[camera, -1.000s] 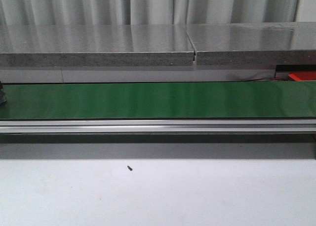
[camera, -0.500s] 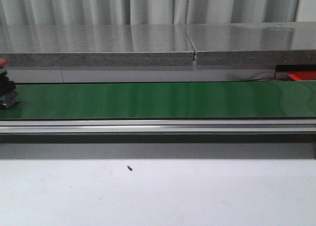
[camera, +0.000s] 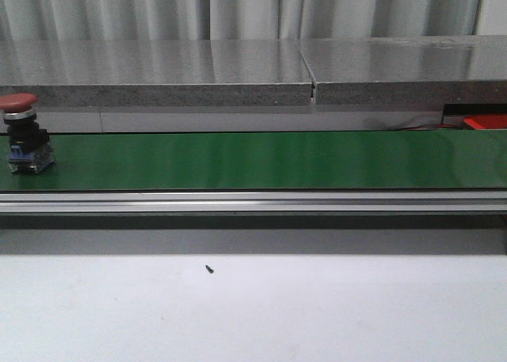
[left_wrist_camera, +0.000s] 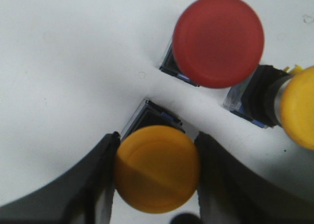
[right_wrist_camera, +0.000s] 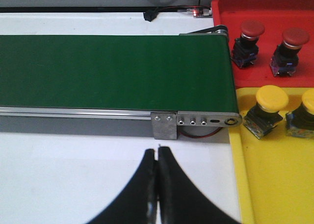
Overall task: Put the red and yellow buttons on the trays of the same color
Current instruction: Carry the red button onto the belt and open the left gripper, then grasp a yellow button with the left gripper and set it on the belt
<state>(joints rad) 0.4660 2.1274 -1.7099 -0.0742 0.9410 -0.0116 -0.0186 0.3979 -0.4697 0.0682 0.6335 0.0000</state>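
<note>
Front view: one red button (camera: 21, 142) stands upright on the green conveyor belt (camera: 261, 160) at its far left end, close to the frame edge; the belt surface to its right is unobstructed along its full visible length. An aluminium rail (camera: 253, 201) borders the near edge of the belt, and a small dark speck (camera: 208, 269) lies on the white table (camera: 317, 314) in front. Left wrist view: the left gripper (left_wrist_camera: 156, 177) has its two black fingers (left_wrist_camera: 98, 185) set either side of a yellow button (left_wrist_camera: 157, 169) on a white surface, the left one touching the cap; whether the other presses on it cannot be told. A second red button (left_wrist_camera: 218, 40) and a further yellow button (left_wrist_camera: 298, 113), lying on its side, sit just beside it, leaving little room on that side. Right wrist view: the right gripper (right_wrist_camera: 157, 158) has its fingertips pressed together, holding nothing, above bare table near the belt's end bracket (right_wrist_camera: 196, 121). Beyond the belt end, a red tray (right_wrist_camera: 267, 6) carries two red-capped buttons (right_wrist_camera: 248, 37) and a yellow tray (right_wrist_camera: 274, 185) carries two yellow-capped buttons (right_wrist_camera: 267, 109); the yellow tray's near portion is open. A black cable (right_wrist_camera: 169, 11) runs behind the belt. No legible writing or labels are visible.
</note>
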